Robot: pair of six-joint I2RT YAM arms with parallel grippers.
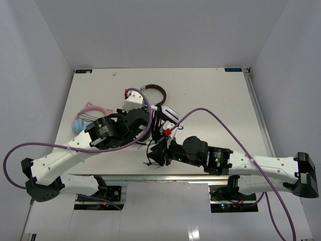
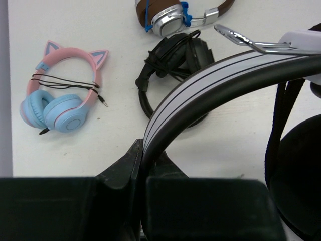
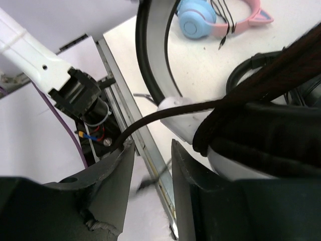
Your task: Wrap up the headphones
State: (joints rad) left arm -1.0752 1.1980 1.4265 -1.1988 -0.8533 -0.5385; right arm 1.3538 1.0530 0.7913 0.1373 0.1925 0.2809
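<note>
The white headphones [image 2: 215,75] are held up off the table. My left gripper [image 2: 142,156] is shut on their striped white headband, near its middle. In the top view the left gripper [image 1: 144,127] is at the table's middle with the headphones [image 1: 170,114] around it. In the right wrist view a white ear cup [image 3: 186,119] with its black pad [image 3: 261,135] sits just right of my right gripper [image 3: 150,150]. That gripper is open, its jaws apart. The thin black cable [image 3: 165,113] runs from the cup down past the left fingertip. The right gripper [image 1: 156,150] is near the table's front edge.
Pink and blue cat-ear headphones [image 2: 62,98] lie at the left with a cable wound on them. All-black headphones [image 2: 175,55] and brown-banded silver headphones [image 2: 170,17] lie beyond. The table's metal front rail [image 3: 156,165] runs under the right gripper.
</note>
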